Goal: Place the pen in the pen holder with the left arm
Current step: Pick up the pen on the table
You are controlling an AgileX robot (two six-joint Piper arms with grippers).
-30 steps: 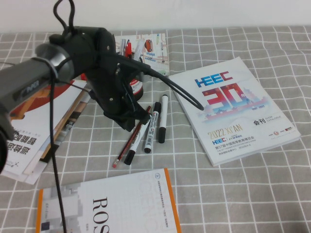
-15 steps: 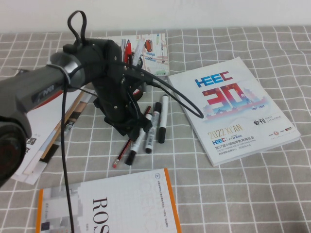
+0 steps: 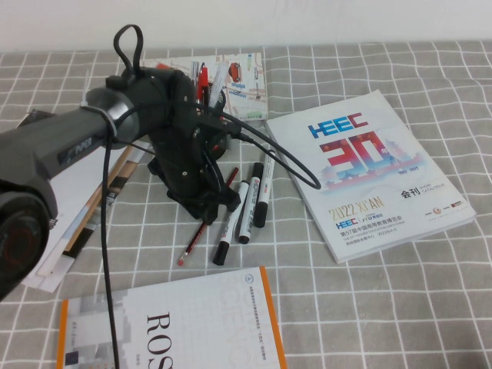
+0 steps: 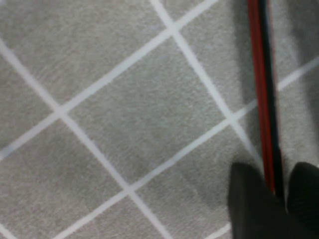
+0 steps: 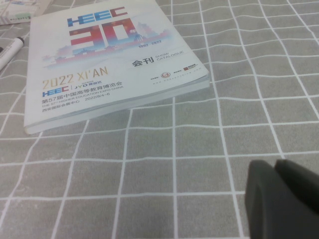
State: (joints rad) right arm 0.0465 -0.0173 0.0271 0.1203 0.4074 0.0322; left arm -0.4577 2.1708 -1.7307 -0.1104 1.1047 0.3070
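Observation:
The pen [image 3: 192, 241] is a thin dark-red stick lying on the grey checked cloth, its eraser end toward the front. My left gripper [image 3: 206, 206] is down over the pen's middle. In the left wrist view the pen [image 4: 258, 84] runs between the two black fingers [image 4: 249, 204], which sit close on either side of it; the left gripper [image 4: 275, 195] is shut on the pen at cloth level. The pen holder [image 3: 218, 100] stands behind the arm, mostly hidden, with a red pen sticking out. My right gripper [image 5: 277, 170] is shut and empty above bare cloth.
Three white markers with black caps [image 3: 247, 207] lie just right of the pen. A HEEC magazine [image 3: 369, 173] lies at the right, also in the right wrist view [image 5: 109, 64]. A ROS book [image 3: 177, 323] lies in front, and stacked booklets [image 3: 54, 215] at the left.
My left gripper has come down onto the pen and the fingers now straddle it. The white markers have been pushed a little to the right and toward the front.

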